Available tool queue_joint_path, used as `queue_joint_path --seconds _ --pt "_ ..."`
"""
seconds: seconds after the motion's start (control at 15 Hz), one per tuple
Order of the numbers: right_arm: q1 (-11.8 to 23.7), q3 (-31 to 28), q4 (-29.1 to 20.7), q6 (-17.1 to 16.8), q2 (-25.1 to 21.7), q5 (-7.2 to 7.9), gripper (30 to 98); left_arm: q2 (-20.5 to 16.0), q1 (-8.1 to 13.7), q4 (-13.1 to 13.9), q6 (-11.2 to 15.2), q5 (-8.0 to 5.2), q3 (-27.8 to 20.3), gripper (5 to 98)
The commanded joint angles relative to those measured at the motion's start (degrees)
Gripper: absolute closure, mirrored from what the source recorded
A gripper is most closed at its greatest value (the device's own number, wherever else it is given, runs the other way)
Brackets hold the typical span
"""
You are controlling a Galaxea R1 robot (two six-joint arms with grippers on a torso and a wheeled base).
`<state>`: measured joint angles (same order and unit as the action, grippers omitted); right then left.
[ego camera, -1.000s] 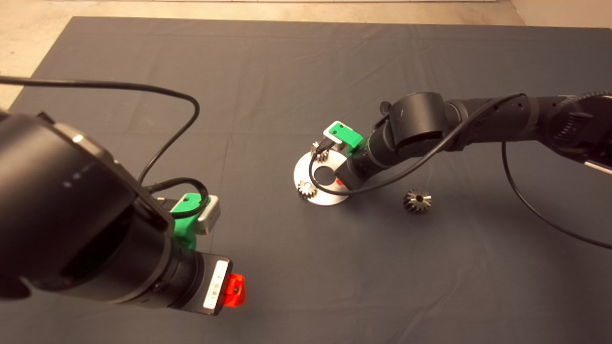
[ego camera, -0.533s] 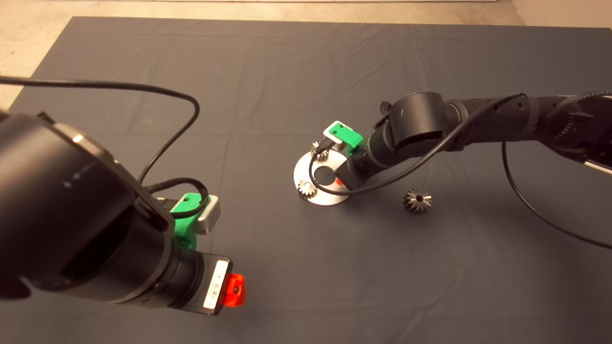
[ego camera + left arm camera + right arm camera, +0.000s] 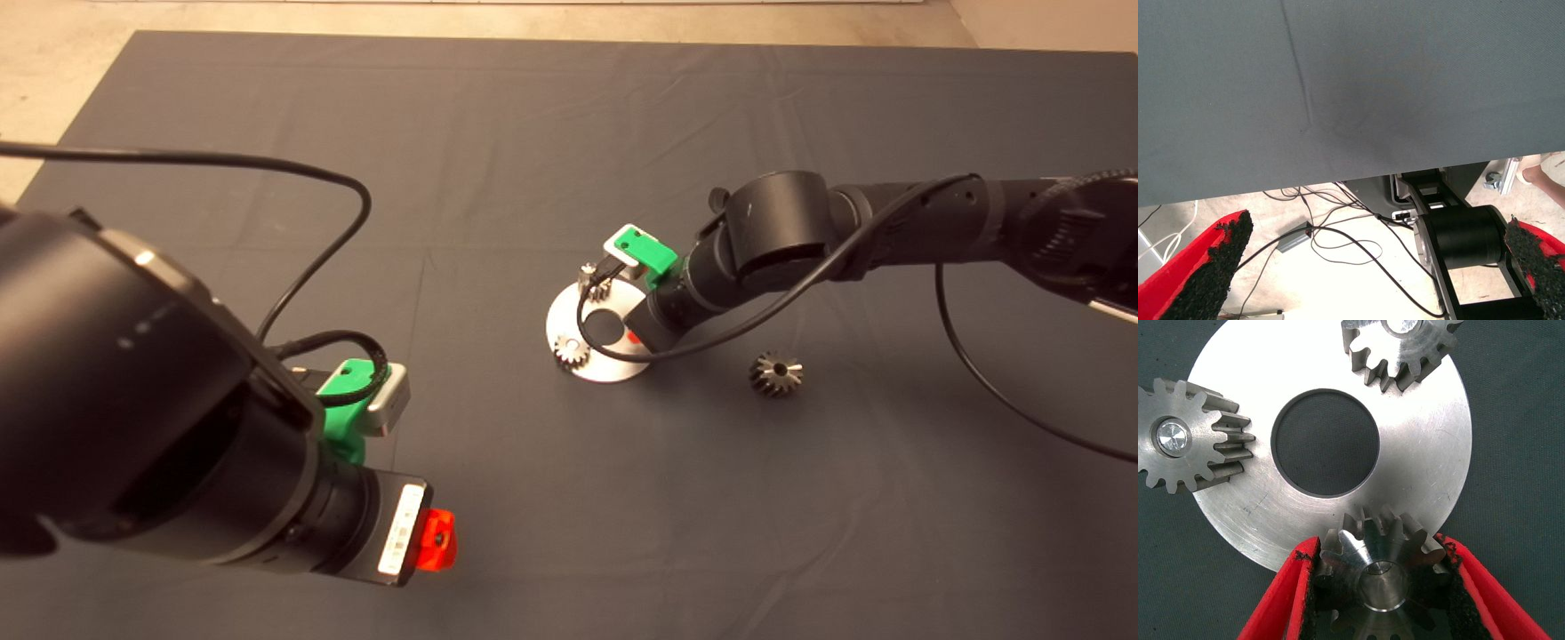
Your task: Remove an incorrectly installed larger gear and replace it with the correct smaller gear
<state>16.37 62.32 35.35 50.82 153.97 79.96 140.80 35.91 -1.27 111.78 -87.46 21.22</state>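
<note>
While the left arm waits, all work sits at the round plate.
Left claw [image 3: 436,540]: parked at the near left, high over the mat's edge; pads spread wide, nothing held, kept clear of the work.
Right claw [image 3: 1381,587]: closed on the smaller gear [image 3: 1379,568], pads on opposite teeth so it stays level over its seat.
Round plate [image 3: 1431,447]: two other pinions [image 3: 1186,440] occupy the rim, so the held gear judged to fill the third seat.
Larger gear [image 3: 775,372]: lying on the mat right of the plate, apart, already removed.

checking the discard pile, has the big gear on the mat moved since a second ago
No: the larger gear sits in the same spot on the mat as before, its distance from the round plate unchanged.
</note>
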Motion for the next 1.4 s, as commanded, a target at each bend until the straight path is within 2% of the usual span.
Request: queue_joint_path --seconds 0.0,0.33,0.47,1.33 --pt "1.5 -0.5 1.7 0.1 -0.2 0.37 87.3 0.1 0.8 1.4 0.2 -7.55 -0.9 5.4" --pt "1.5 -0.5 1.6 0.0 -0.4 0.90 87.3 0.1 0.8 1.4 0.2 -7.55 -0.9 5.4" --pt "1.5 -0.5 1.7 0.0 -0.5 1.56 87.3 0.1 0.8 1.4 0.2 -7.55 -0.9 5.4" --pt "1.3 -0.7 1.8 -0.1 -0.5 2.57 87.3 0.1 0.7 1.4 0.2 -7.55 -0.9 5.4"
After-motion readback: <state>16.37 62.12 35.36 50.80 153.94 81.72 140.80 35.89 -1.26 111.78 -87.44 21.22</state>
